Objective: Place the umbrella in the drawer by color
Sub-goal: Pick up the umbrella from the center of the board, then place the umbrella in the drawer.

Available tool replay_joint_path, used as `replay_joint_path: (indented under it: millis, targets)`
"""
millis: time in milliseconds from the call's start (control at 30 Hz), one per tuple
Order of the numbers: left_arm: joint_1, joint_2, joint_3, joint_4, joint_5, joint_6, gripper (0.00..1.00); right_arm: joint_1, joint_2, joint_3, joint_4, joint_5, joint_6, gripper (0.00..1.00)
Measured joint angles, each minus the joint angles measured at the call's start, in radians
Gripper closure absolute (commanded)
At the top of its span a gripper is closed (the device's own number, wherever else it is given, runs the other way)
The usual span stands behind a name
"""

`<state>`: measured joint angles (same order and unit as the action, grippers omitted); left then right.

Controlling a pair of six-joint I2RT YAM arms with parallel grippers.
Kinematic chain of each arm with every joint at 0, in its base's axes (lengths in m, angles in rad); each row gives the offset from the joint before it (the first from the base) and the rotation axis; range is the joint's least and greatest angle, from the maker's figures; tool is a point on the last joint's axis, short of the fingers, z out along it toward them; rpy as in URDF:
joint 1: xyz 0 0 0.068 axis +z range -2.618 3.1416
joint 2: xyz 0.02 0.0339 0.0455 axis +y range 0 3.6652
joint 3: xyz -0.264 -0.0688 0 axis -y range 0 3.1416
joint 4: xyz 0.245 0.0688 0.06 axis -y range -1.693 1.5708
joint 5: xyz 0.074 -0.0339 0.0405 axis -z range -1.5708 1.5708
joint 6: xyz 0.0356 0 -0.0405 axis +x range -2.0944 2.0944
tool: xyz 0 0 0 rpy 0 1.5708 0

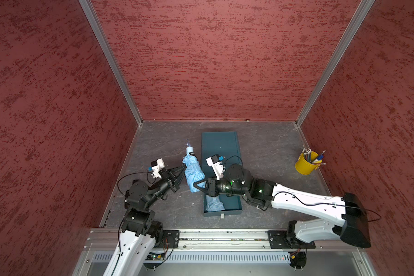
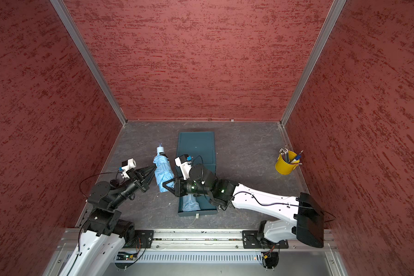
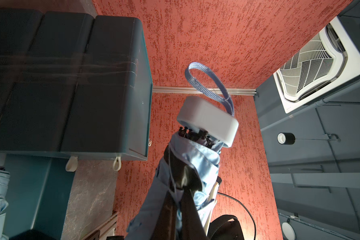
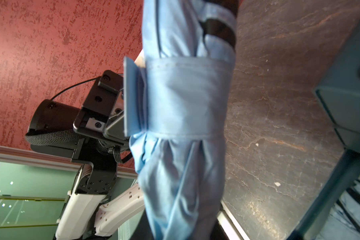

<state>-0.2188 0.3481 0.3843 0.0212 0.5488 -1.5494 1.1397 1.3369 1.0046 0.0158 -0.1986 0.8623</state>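
A folded light-blue umbrella (image 1: pixel 193 172) (image 2: pixel 163 174) hangs above the tabletop, just left of the dark teal drawer cabinet (image 1: pixel 220 145), with its white handle (image 3: pixel 206 118) pointing to the back wall. My left gripper (image 1: pixel 182 168) (image 3: pixel 179 195) is shut on the fabric near the handle end. My right gripper (image 1: pixel 198 186) (image 2: pixel 169 186) is closed around the umbrella's near end; in the right wrist view the blue fabric (image 4: pixel 185 104) fills the space between the jaws. The bottom drawer (image 1: pixel 234 205) is pulled open, and another light-blue umbrella (image 1: pixel 214 204) lies inside it.
A yellow cup of pencils (image 1: pixel 305 166) stands at the right by the red side wall. Red walls close in the dark stone tabletop (image 1: pixel 268 148) on three sides. The right arm reaches across the open drawer.
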Motion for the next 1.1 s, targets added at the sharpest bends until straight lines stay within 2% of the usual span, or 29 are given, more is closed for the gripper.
replay_joint_path:
  millis: [33,133,200,333,467,567,700,900,1100]
  targets:
    - [-0.003,-0.004,0.006,-0.028,-0.003,0.026,0.68,0.000,0.000,0.000,-0.015,0.000,0.002,0.92]
    - [-0.010,-0.009,0.063,-0.148,-0.024,0.128,0.46,0.000,0.000,0.015,-0.096,0.000,0.001,0.97]
    - [-0.014,-0.008,0.129,-0.238,-0.045,0.205,0.38,0.003,0.000,0.031,-0.151,0.003,-0.003,0.98]
    - [-0.016,0.018,0.290,-0.395,-0.097,0.381,0.30,0.029,-0.008,0.072,-0.306,0.042,-0.030,0.99]
    - [-0.018,0.096,0.399,-0.487,-0.131,0.544,0.31,0.093,-0.038,0.142,-0.529,0.117,-0.061,1.00]
    - [-0.031,0.187,0.439,-0.531,-0.130,0.652,0.40,0.137,-0.100,0.173,-0.687,0.150,-0.056,1.00]
    - [-0.113,0.337,0.504,-0.584,-0.162,0.776,0.38,0.147,-0.197,0.171,-0.860,0.161,-0.010,1.00]
    - [-0.279,0.496,0.534,-0.584,-0.281,0.887,0.34,0.151,-0.212,0.159,-1.058,0.161,0.050,1.00]
    - [-0.340,0.629,0.549,-0.576,-0.396,0.949,0.34,0.153,-0.130,0.158,-1.144,0.140,0.056,1.00]
